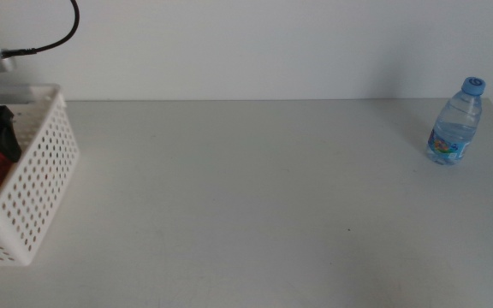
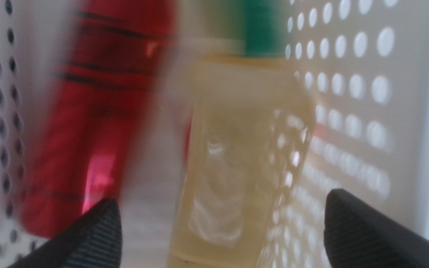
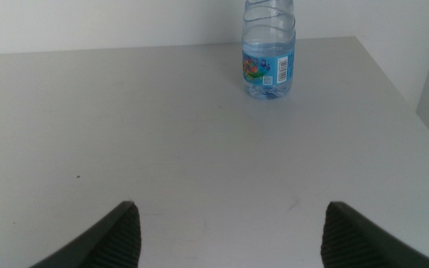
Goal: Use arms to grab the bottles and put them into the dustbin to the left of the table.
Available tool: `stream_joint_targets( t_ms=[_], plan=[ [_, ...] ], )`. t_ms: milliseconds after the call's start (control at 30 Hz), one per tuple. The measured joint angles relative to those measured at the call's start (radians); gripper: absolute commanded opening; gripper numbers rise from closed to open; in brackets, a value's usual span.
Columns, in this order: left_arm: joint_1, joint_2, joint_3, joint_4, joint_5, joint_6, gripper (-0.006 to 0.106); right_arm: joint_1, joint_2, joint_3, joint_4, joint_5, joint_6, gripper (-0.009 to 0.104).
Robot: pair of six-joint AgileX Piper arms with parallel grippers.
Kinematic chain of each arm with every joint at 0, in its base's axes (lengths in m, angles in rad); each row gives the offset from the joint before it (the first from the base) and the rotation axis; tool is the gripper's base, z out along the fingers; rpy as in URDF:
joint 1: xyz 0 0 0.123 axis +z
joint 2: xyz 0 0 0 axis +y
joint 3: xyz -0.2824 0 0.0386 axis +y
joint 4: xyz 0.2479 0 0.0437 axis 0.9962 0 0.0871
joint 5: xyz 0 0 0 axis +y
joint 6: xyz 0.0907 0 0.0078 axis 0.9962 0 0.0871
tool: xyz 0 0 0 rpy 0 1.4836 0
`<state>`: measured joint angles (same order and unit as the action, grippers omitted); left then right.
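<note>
the left claw [image 2: 222, 223] hangs spread inside the dustbin [image 1: 45, 171], while the light, slippery water bottle [image 1: 454, 124] far right wants a mid-body grip from the spread right claw [image 3: 229, 231].

Middle cam sits up high looking forward and down across the table [image 1: 255, 205], with the dustbin [image 1: 45, 171] at the left edge and the water bottle [image 1: 456, 121] far right. Left wrist cam is jammed right inside the dustbin [image 2: 348, 82], super close and blurry. Right wrist cam hangs low over the table [image 3: 162, 134], facing the same water bottle [image 3: 269, 56] from some way off.
</note>
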<state>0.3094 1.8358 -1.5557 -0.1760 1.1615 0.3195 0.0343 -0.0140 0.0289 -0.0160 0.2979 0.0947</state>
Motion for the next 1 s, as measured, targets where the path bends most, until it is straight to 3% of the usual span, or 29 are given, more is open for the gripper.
stream_joint_targets(
  t_ms=[267, 533, 800, 1000],
  plan=[
    [0.000, -0.044, -0.030, -0.081, 0.001, -0.003, 0.094, 0.000, 0.000, 0.000, 0.000, 0.000, 0.000, 0.062],
    [-0.023, -0.193, -0.037, -0.320, 0.039, 0.031, 0.094, 0.000, 0.000, 0.000, 0.000, 0.000, 0.000, 0.062],
    [-0.226, -0.311, -0.031, -0.343, 0.010, 0.097, 0.094, 0.000, 0.000, 0.000, 0.000, 0.000, 0.000, 0.062],
    [-0.378, -0.451, 0.076, -0.254, -0.092, 0.072, 0.094, 0.000, 0.000, 0.000, 0.000, 0.000, 0.000, 0.062]
  ],
)
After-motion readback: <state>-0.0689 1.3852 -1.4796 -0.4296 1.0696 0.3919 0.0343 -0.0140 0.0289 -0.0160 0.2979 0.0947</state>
